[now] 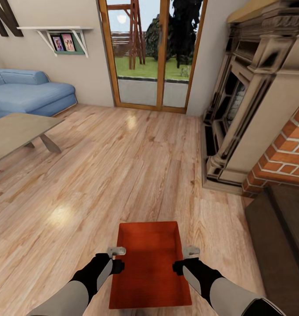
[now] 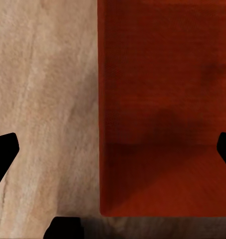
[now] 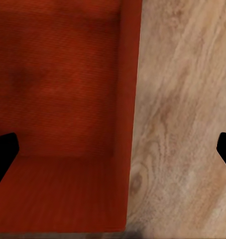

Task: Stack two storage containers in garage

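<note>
A: Orange-red and open-topped, one storage container (image 1: 150, 263) lies on the light wood plank floor (image 1: 101, 175) of the living room, straight ahead of the robot and lengthwise away from it.

B: And the hands?

A: Left hand (image 1: 117, 251) hangs over the left long wall, right hand (image 1: 191, 251) over the right long wall, roughly level with each other. In each wrist view a wall of the bin (image 2: 158, 124) runs between two dark fingertips (image 2: 3, 152) that stand wide apart, one tip over the bin's inside, the other over the wood. So both hands are spread and clamped on nothing.

B: How will it handle?

A: My guess is stiff and light: low walls, slightly flared, nothing inside. The flare and the smooth look suggest a pinch could slide upward, so I'd take each long wall near its middle, one finger inside and one outside, and lift with both arms evenly to keep it flat.

B: What's around it?

A: A dark low cabinet (image 1: 281, 245) sits near on the right, with the brick-and-stone fireplace (image 1: 254, 109) beyond it. A low table (image 1: 17, 131) and blue sofa (image 1: 26, 92) are well apart to the left, and glass doors (image 1: 151, 52) face us at the far end.
</note>
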Robot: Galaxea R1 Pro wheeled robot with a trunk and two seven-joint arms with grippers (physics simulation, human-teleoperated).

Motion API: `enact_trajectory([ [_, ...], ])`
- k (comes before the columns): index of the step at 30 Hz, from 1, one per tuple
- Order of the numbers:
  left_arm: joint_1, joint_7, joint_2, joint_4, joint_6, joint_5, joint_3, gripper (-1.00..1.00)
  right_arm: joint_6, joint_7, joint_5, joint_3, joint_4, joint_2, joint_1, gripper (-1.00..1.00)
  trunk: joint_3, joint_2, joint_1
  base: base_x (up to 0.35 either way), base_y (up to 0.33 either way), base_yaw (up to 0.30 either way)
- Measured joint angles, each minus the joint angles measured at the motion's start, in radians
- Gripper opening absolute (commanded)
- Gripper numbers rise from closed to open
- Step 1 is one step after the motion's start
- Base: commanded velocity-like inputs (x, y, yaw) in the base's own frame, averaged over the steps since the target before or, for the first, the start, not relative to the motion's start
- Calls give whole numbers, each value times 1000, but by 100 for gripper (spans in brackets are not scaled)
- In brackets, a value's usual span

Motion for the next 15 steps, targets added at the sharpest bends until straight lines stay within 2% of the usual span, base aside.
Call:
enact_trajectory([
  [11, 0, 1, -1, 0, -1, 0, 0, 100, 10, 0, 2, -1, -5, -2, -8, 100, -34, -77, 42, 0, 0, 0],
  [15, 0, 2, -1, 0, -2, -1, 0, 100, 15, 0, 2, -1, -5, 0, -21, 100, -35, -77, 42, 0, 0, 0],
])
